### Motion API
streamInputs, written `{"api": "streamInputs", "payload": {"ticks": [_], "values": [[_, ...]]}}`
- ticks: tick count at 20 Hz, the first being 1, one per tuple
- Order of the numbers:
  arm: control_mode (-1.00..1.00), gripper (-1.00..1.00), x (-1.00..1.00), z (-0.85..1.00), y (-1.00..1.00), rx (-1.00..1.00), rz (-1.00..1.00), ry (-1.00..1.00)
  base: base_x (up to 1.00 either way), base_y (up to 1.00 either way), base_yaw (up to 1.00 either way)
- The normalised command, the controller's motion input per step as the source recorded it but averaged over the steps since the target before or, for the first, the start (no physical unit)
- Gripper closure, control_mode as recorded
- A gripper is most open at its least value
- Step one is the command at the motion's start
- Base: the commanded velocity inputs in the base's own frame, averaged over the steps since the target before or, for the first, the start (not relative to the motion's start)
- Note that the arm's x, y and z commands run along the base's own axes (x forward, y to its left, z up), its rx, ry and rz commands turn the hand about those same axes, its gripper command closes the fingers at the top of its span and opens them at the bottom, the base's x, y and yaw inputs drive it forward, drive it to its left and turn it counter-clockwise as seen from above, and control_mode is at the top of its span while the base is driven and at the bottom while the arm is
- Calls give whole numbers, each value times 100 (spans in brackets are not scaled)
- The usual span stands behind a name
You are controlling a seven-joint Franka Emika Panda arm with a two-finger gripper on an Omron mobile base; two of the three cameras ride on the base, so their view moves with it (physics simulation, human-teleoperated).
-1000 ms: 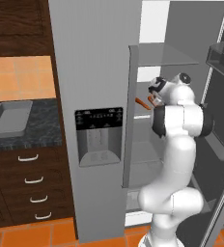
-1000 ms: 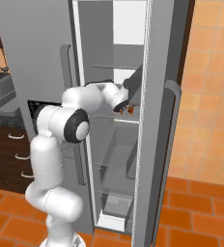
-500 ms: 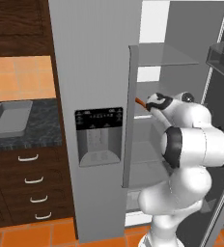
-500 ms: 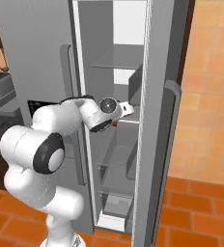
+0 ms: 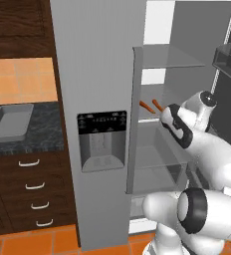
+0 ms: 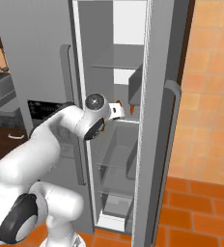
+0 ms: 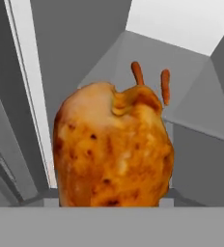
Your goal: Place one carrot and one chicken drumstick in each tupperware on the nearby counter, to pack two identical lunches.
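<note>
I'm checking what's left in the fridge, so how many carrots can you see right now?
2. Both carrots lie side by side on the fridge shelf: just right of centre in the hand view, beyond the drumstick. More could be hidden behind that.

White glossy arm (image 5: 212, 154), fat rounded link shells. Dark grey-black joint rings and round end caps at the shoulder, elbow and wrist. Wrist section carries a black band with small white marks.
</note>
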Motion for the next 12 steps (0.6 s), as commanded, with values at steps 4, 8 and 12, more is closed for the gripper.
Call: {"api": "streamInputs", "payload": {"ticks": [4, 8, 12], "values": [[-100, 100, -56, 100, 24, 23, 0, 27, 0, 0, 0], [-100, 100, -73, 71, 42, 11, 5, 16, 0, 0, 0], [-100, 100, -87, 27, 39, 1, 0, -7, 0, 0, 0]]}}
